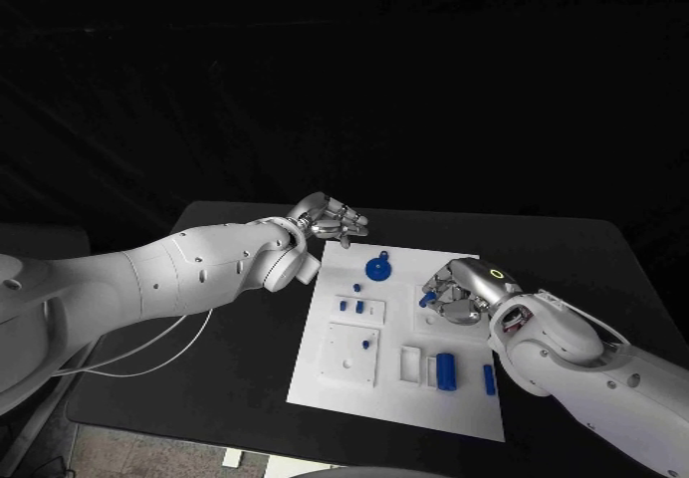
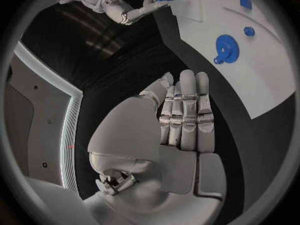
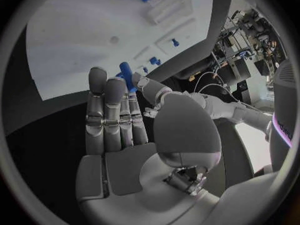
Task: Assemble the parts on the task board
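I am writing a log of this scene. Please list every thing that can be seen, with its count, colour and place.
table: one, black, under everything.
task board: one, white, middle of the table.
gear: one, blue, far end of the board.
blocks: two, blue, lying flat near the board's near right corner.
small pegs: a few, blue, on the board's left half; exact count unclear.
cable: one, white, hanging from the left arm, left of the board.
left hand: one, silver, holds nothing, beyond the board's far left corner.
right hand: one, silver, above the board's right side, pinches a blue peg.
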